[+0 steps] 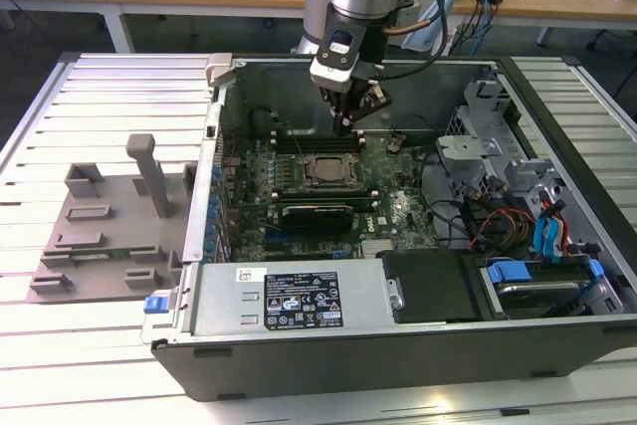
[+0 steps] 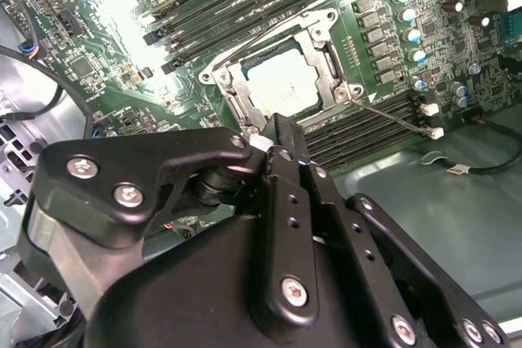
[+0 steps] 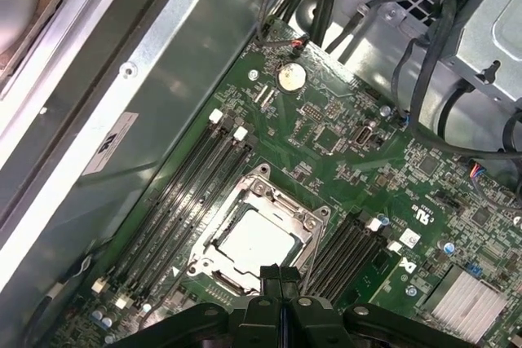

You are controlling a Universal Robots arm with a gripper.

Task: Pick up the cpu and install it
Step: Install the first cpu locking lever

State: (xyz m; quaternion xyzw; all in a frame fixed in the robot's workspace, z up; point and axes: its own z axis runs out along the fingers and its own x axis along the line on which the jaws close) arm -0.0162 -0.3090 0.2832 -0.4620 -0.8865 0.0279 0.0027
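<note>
In the exterior view, a grey moulded fixture point(image 1: 100, 226) lies on the slatted bench point(image 1: 100, 97) at nine o'clock of the open computer case point(image 1: 348, 365), with a long grey power supply point(image 1: 289, 301) along the case's six o'clock edge. Above the green motherboard point(image 1: 398, 211) hangs the gripper point(image 1: 345, 126), fingers pressed together on nothing (both wrist views show the tips meeting). The cpu point(image 3: 257, 242) lies flat inside the metal-framed socket point(image 3: 285, 197), at the gripper's seven o'clock. Blue-tabbed drive bays point(image 1: 518, 276) occupy the case's four o'clock corner.
</note>
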